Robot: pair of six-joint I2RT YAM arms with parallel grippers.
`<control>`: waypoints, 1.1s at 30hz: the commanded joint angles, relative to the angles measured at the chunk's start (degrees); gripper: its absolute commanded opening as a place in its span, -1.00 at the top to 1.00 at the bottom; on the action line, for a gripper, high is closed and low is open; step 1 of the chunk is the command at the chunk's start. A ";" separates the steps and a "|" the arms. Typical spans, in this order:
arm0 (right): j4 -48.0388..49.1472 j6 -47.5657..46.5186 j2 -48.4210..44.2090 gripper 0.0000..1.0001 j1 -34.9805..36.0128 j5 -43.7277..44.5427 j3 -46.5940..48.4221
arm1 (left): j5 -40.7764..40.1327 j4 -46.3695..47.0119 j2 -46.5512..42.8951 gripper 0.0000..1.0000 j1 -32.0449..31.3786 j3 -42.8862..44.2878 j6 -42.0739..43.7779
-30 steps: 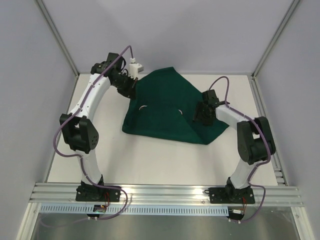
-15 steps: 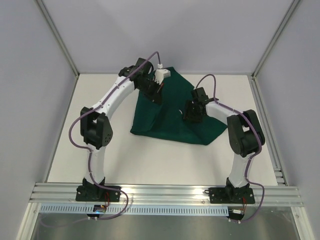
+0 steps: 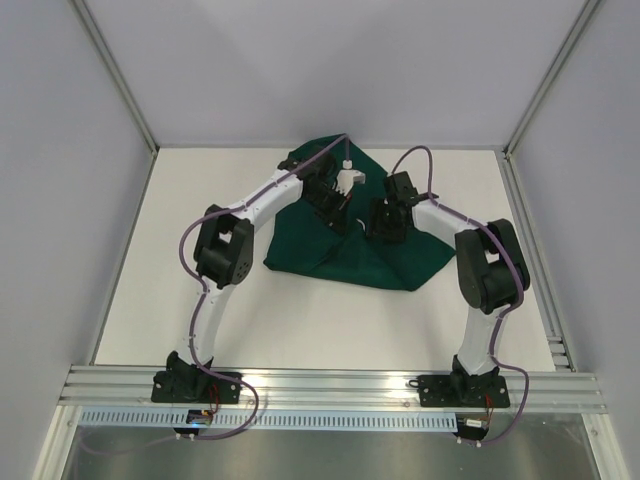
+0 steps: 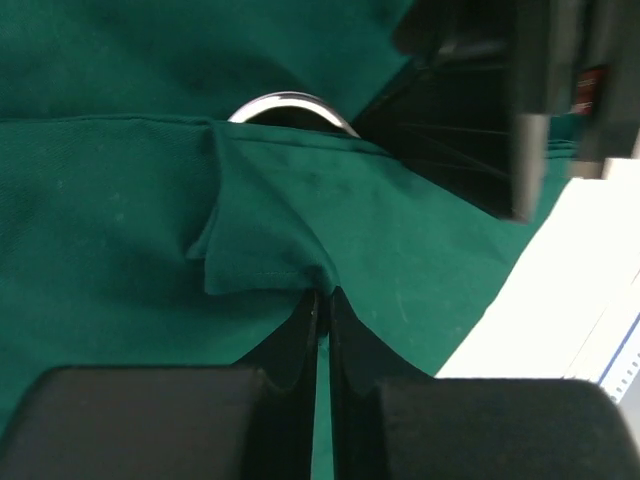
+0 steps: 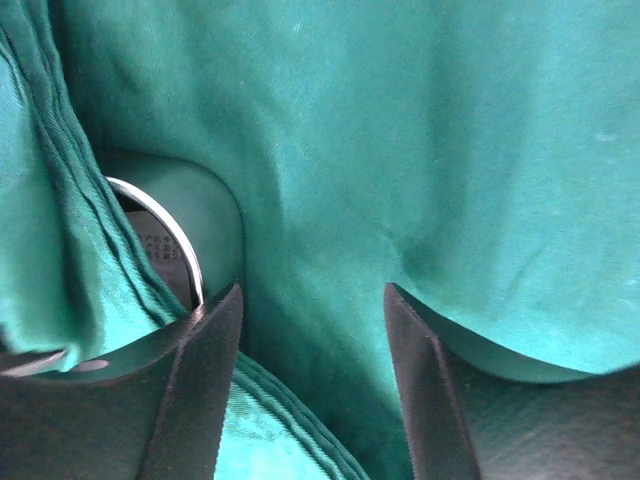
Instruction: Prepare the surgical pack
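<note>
White surface (image 3: 330, 320), boxed in by pale grey walls (image 3: 330, 70); aluminium posts (image 3: 115, 70) rise at ten and two o'clock, a slotted rail (image 3: 330, 385) runs along six.

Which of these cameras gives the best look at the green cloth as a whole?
The top view: the cloth shows nearly whole, lying on the table. The left wrist view shows only part of it, with a fold pinched in the left tool; the right wrist view shows just fabric around a metal-rimmed object.
</note>
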 commanded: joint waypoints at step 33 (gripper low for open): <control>6.21 0.96 -7.32 -0.23 -31.37 -4.81 -13.29 | -0.86 -1.97 -16.89 -0.11 16.68 -9.51 0.26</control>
